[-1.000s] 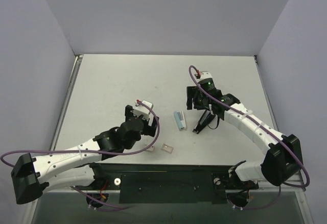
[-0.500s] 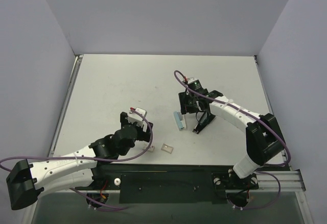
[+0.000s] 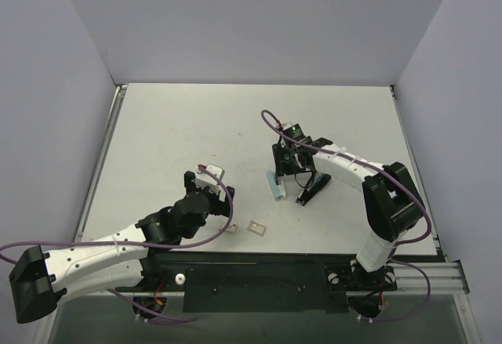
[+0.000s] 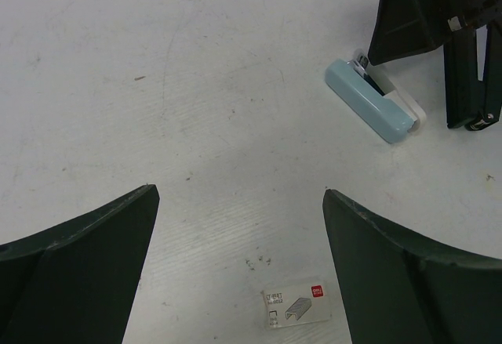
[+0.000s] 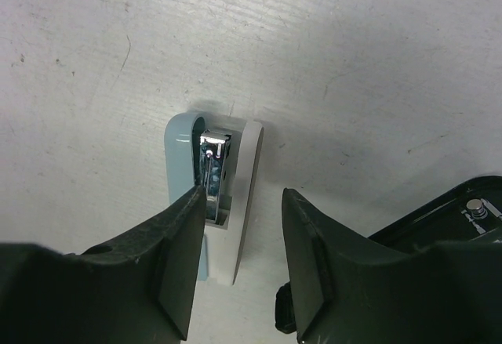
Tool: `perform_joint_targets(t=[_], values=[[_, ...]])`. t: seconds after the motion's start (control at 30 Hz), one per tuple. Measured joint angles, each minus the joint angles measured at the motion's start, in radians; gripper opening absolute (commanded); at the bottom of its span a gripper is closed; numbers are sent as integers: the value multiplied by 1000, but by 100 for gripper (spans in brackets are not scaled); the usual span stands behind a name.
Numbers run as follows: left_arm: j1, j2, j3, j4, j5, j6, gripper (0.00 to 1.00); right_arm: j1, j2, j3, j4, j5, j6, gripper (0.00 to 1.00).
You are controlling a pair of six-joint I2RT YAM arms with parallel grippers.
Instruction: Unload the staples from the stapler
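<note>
The black stapler (image 3: 311, 188) lies open on the table, just right of my right gripper (image 3: 284, 173); it also shows in the left wrist view (image 4: 471, 70) and in the right wrist view (image 5: 459, 219). My right gripper (image 5: 243, 193) is open and low over a pale blue and white bar (image 5: 179, 164) with a shiny metal piece inside; its fingers straddle the bar's white side and hold nothing. My left gripper (image 3: 222, 203) is open and empty above bare table, left of the bar (image 4: 369, 101).
A small white staple box (image 4: 296, 308) lies on the table just ahead of my left gripper, near the front edge (image 3: 256, 228). A second small pale piece (image 3: 230, 229) lies beside it. Grey walls stand around the table.
My right gripper has moved left and down, from over the black stapler to over the pale blue bar. My left gripper drew back a little toward the front edge.
</note>
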Motion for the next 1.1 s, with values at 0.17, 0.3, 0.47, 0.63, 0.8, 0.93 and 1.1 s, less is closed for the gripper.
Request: perform_joint_targets(t=[0.17,0.3,0.47,0.63,0.8,0.93,1.1], values=[[0,-15,-3,2,2,-1,97,0,17,6,11,-3,10,33],[0,-20,-7,6,2,-2,97,0,33,6,15,-3,20,33],[0,-21,-8,6,2,-2,97,0,51,6,21,-3,23,31],[0,-27,-8,6,2,-2,97,-1,62,6,23,-3,26,27],[0,-28,-9,6,2,-2,97,-1,62,6,24,-3,32,21],[0,-29,-9,6,2,-2,97,-1,62,6,25,-3,36,21],[0,-34,-9,6,2,-3,97,-1,66,6,25,-3,42,21]])
